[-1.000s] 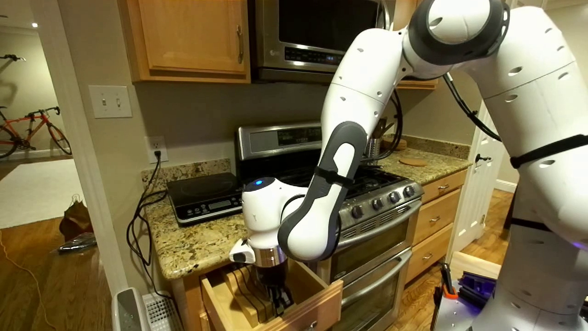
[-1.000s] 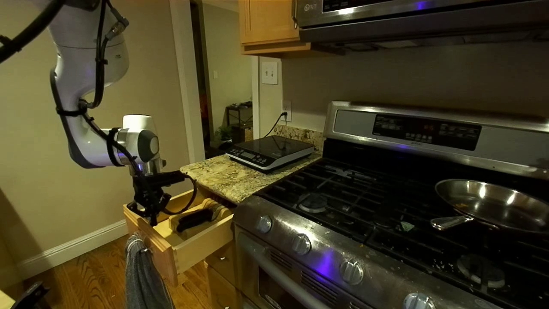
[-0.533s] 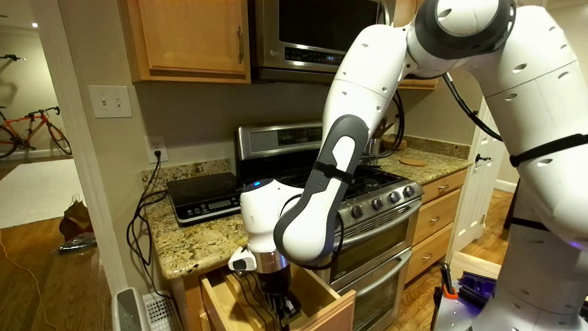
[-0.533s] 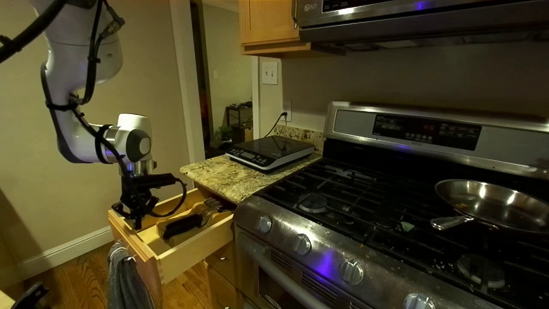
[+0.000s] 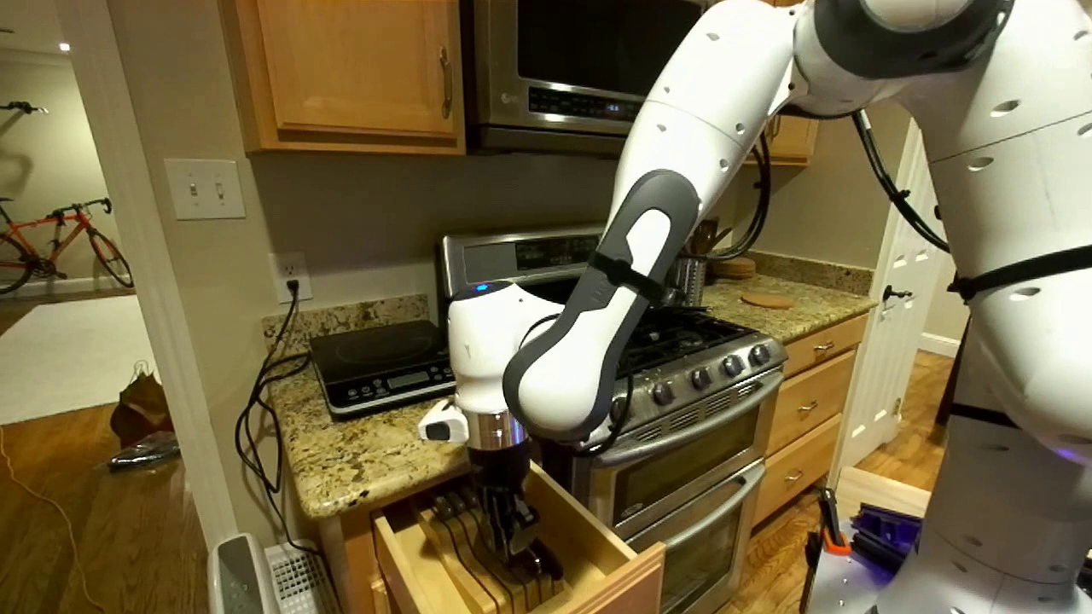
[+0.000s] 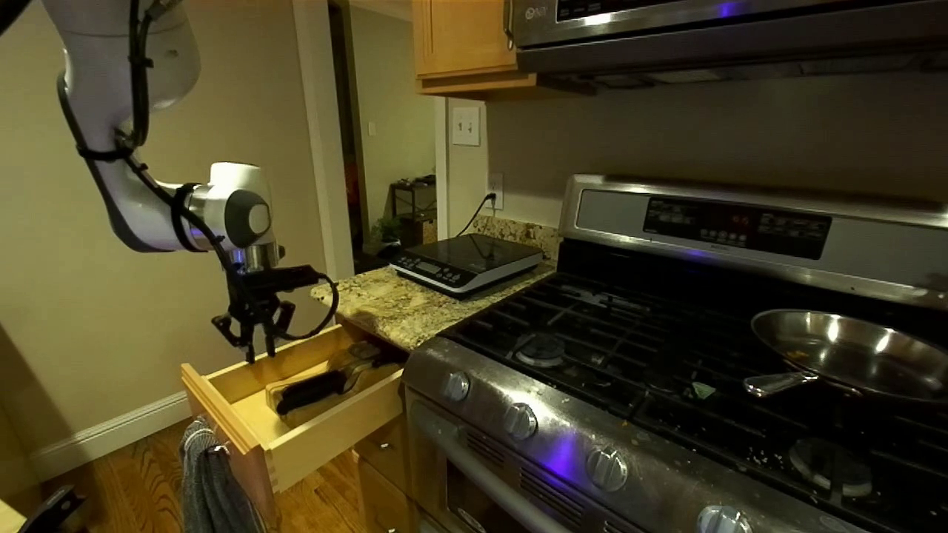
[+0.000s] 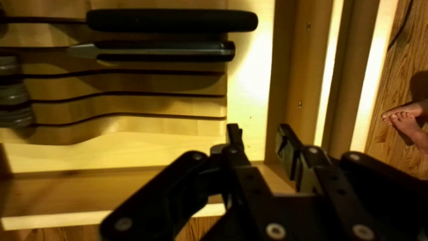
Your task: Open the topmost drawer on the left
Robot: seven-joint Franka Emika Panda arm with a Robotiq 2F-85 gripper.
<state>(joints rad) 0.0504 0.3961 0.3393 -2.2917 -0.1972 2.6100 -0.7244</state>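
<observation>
1. In both exterior views, the top drawer [image 6: 337, 433] stuck out from under the speckled counter [image 6: 392, 303], just left of the stove [image 6: 563, 437], so its inside showed.
2. The drawer had a light brown wood front and paler wood sides.
3. In an exterior view, a dark gray towel [image 6: 211, 481] hung down on that front.
4. The white robot arm [image 5: 648, 239] was bent over the drawer, and its claw [image 7: 259, 130] pointed down above it, close to the front.
5. In the wrist view, the claw's two black fingers [image 7: 234, 134] stood apart, with a gap between their tips.
6. A wooden knife holder [image 7: 160, 83] with thin, wavy slots lay in the drawer.
7. Two black knife handles [image 7: 172, 20] lay on the right part of the holder, the part toward the stove.
8. A black hot plate [image 6: 474, 255] sat on the far part of the counter.
9. In an exterior view, a shiny pan [image 6: 859, 352] sat on the right of the stove, and its handle pointed left.
10. In the wrist view, a person's bare feet [image 7: 408, 125] showed at the right edge, on the brown wood floor [image 7: 394, 80].
</observation>
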